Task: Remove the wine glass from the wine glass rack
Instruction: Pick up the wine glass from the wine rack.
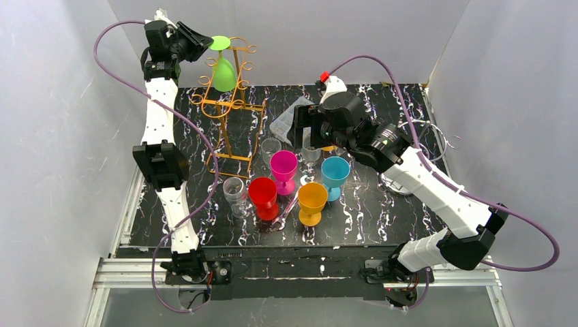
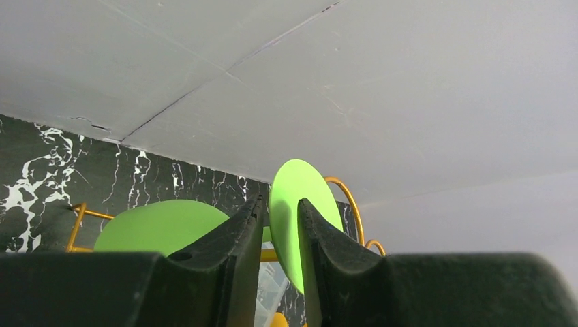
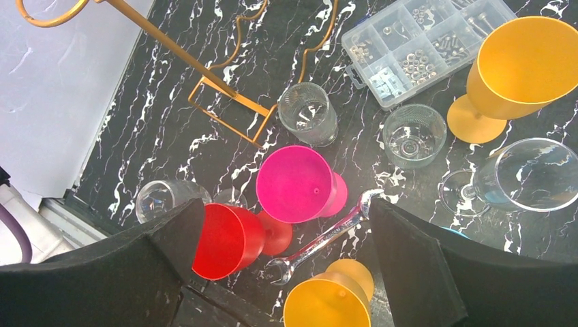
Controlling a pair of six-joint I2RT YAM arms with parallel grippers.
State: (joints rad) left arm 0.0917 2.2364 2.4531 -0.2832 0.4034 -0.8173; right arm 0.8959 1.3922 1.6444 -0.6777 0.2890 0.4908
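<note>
A green wine glass (image 1: 223, 73) hangs upside down on the gold wire rack (image 1: 228, 102) at the back left, with its round base (image 1: 219, 43) on top. My left gripper (image 1: 204, 46) is at that base. In the left wrist view my left gripper (image 2: 281, 211) has its two fingers closed narrowly on either side of the green base disc (image 2: 300, 197); the green bowl (image 2: 160, 225) shows below left. My right gripper (image 1: 300, 126) hangs open and empty above the middle of the table; in the right wrist view (image 3: 284, 204) it is wide open over the standing glasses.
Pink (image 1: 283, 163), red (image 1: 262, 192), orange (image 1: 313, 197) and blue (image 1: 335, 170) glasses stand mid-table, with clear glasses (image 1: 233, 189) beside them. A wrench (image 3: 327, 238) lies between them. A clear parts box (image 3: 422, 48) sits behind. Grey walls close in on the table.
</note>
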